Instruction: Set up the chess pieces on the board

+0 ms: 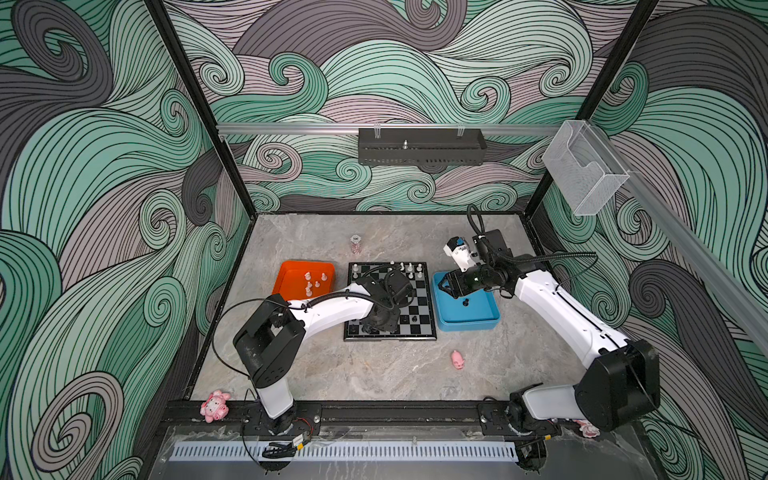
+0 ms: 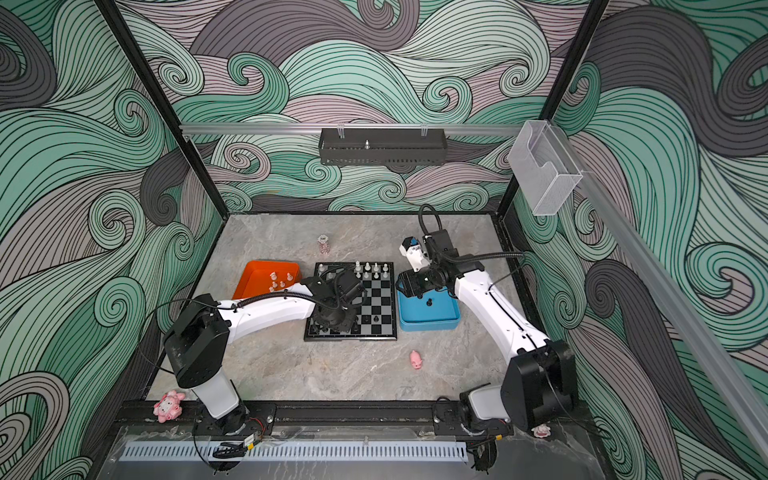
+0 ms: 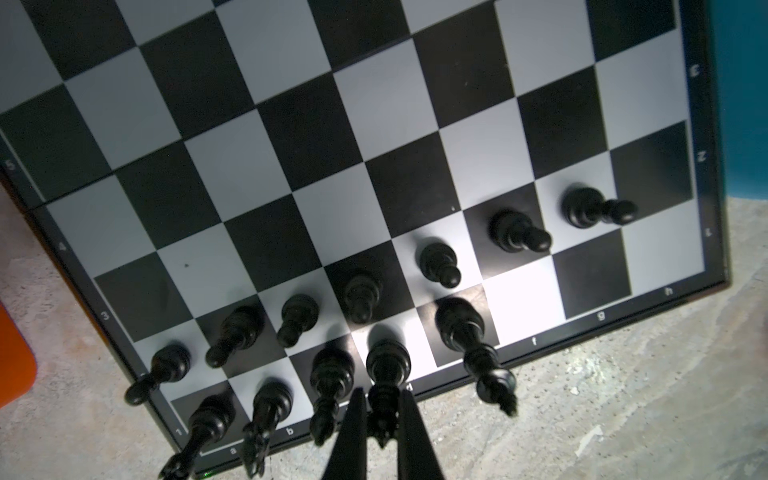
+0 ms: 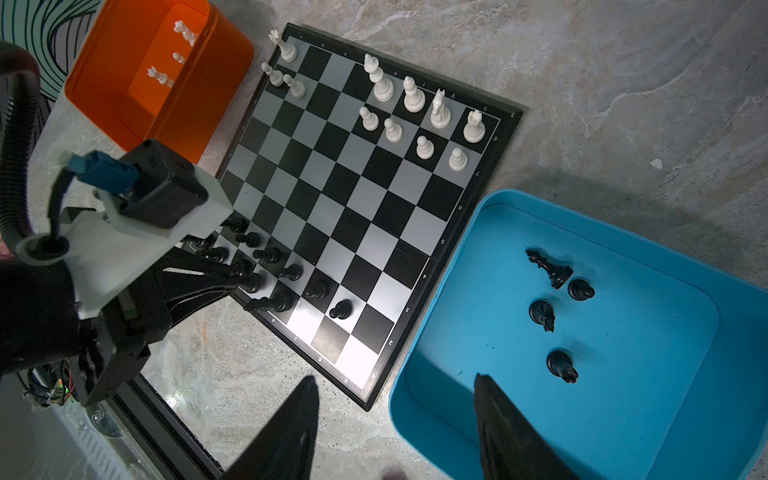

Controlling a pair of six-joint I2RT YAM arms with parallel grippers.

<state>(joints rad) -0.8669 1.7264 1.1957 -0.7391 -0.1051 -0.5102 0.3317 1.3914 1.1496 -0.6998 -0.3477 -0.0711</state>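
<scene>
An orange tray [image 1: 286, 276] holds white pieces [image 1: 308, 276]. The left jaws pinch a black piece [image 3: 388, 361] standing upright on the board [image 1: 419, 307], in the row nearest the robot. The right jaws gape, empty, over the corner of a blue tray [image 1: 469, 324] holding black pieces [image 4: 541, 313].

Black chess pieces [image 3: 440, 266] upright along one board [image 4: 353, 199] edge, white pieces [image 4: 413, 97] opposite.

In a top view, the board's [image 1: 420, 305] near-left squares were hidden by the left arm [image 1: 332, 309]. In the right wrist view, the blue tray [image 4: 644, 395] was cut off at the picture's edge.
</scene>
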